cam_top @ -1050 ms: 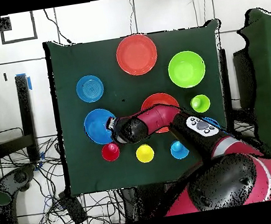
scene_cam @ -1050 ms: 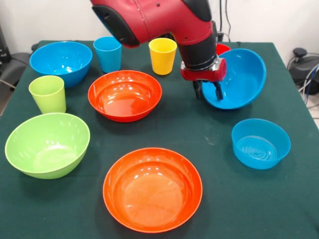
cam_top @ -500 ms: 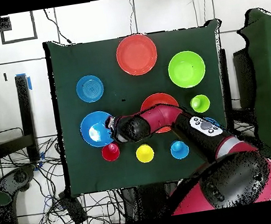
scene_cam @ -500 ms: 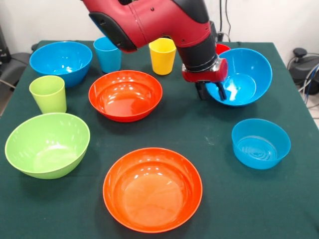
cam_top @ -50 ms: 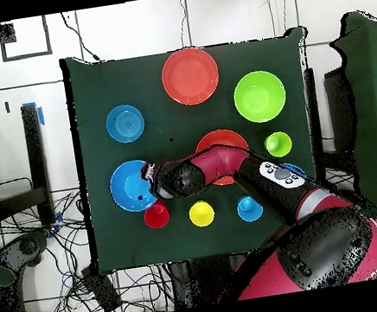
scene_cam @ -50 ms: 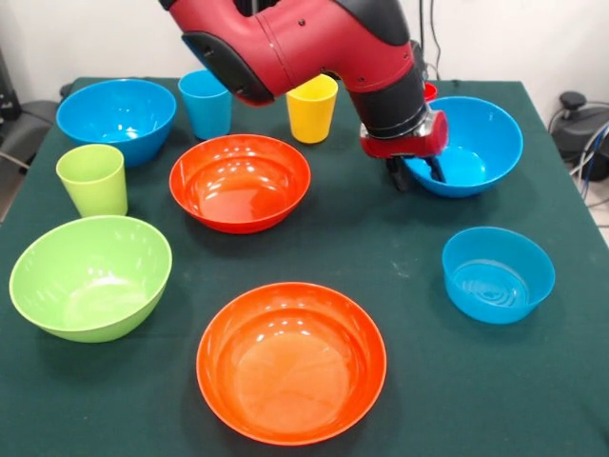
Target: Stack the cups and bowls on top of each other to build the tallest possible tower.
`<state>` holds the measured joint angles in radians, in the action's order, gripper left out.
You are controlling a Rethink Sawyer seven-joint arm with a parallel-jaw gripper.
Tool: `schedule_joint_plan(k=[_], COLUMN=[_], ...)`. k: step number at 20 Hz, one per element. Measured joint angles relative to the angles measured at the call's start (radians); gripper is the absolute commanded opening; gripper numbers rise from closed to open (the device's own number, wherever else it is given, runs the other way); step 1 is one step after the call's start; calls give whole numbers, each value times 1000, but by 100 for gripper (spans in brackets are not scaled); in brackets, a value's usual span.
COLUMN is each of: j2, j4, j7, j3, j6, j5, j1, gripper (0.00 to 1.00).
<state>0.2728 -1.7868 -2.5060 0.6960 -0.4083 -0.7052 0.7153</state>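
The fingers (scene_cam @ -50 ms: 416, 175) are seen straddling the near-left rim of a deep blue bowl (scene_cam @ -50 ms: 471, 143), one finger inside the wall and one outside. They appear open at that rim, though the exact contact is partly hidden by the red wrist. The bowl sits level on the green counter (scene_cam @ -50 ms: 419, 381), extending to the right of and behind the fingers. A red cup (scene_cam @ -50 ms: 428, 90) is only just visible behind the fingers, at the far rim of the bowl. A yellow cup (scene_cam @ -50 ms: 311, 107) stands upright to the left of the fingers and slightly behind them, partly covered by the arm. Further left, a blue cup (scene_cam @ -50 ms: 205, 103) and a second deep blue bowl (scene_cam @ -50 ms: 116, 118) are noted. An orange bowl (scene_cam @ -50 ms: 240, 181) lies left of the fingers, at about the same depth. A lime green cup (scene_cam @ -50 ms: 92, 179) and a lime green bowl (scene_cam @ -50 ms: 90, 276) are placed far to the left, the bowl nearer the camera. A smaller blue bowl (scene_cam @ -50 ms: 498, 273) rests in front of the fingers, to the right, well apart. A second orange bowl (scene_cam @ -50 ms: 291, 361) lies in front and to the left. No item is stacked on another. In the overhead view the fingers (cam_top @ -50 ms: 149, 176) are found at the edge of the deep blue bowl (cam_top @ -50 ms: 129, 187), with the red cup (cam_top @ -50 ms: 156, 215) just beside it.
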Motion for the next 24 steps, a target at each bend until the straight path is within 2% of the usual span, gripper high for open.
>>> schedule_joint_plan(k=[7,8,18,24], j2=[7,11,49,94], j4=[0,0,-10,-9], j7=[0,0,0,0], j3=[0,0,-6,-57], j6=[0,5,77,130], j5=[-17,-28,-73,-90], j1=[-9,-17,-85,-158], gripper=[100,0,0,0])
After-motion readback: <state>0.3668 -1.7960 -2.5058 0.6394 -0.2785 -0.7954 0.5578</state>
